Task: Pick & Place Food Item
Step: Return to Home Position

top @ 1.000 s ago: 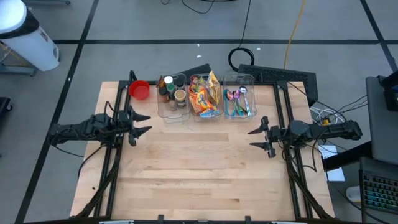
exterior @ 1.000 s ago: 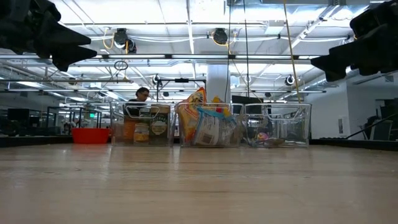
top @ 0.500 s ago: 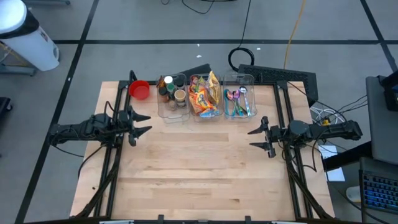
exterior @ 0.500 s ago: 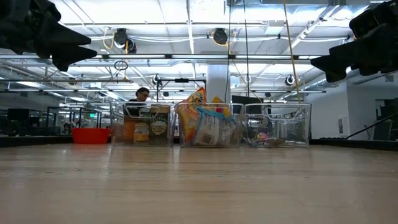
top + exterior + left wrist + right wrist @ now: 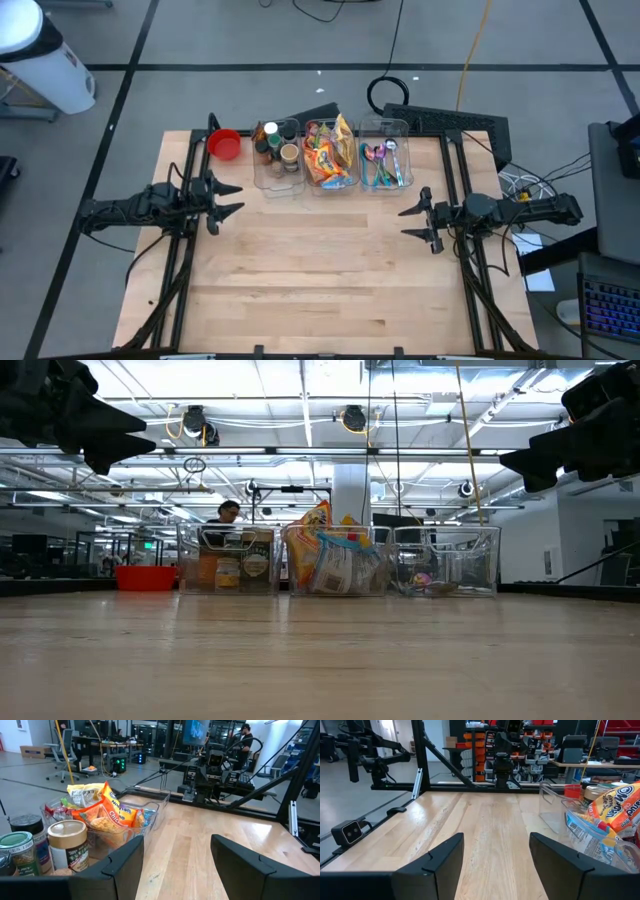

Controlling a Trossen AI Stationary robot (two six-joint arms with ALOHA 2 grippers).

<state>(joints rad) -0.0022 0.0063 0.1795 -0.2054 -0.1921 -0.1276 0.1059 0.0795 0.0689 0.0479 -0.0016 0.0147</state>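
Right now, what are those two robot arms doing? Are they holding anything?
Neither holds anything. The left gripper and right gripper are open, hanging above the table, one at each side. Things are already sorted into three clear bins at the far edge: seasoning bottles in the left bin, noodle packs in the middle bin, spoons in the right bin. A red bowl sits beside the left bin.

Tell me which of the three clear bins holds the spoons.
The right bin, at the right end of the row. It alone holds spoons; the middle bin holds noodle packs, and the left bin holds bottles.
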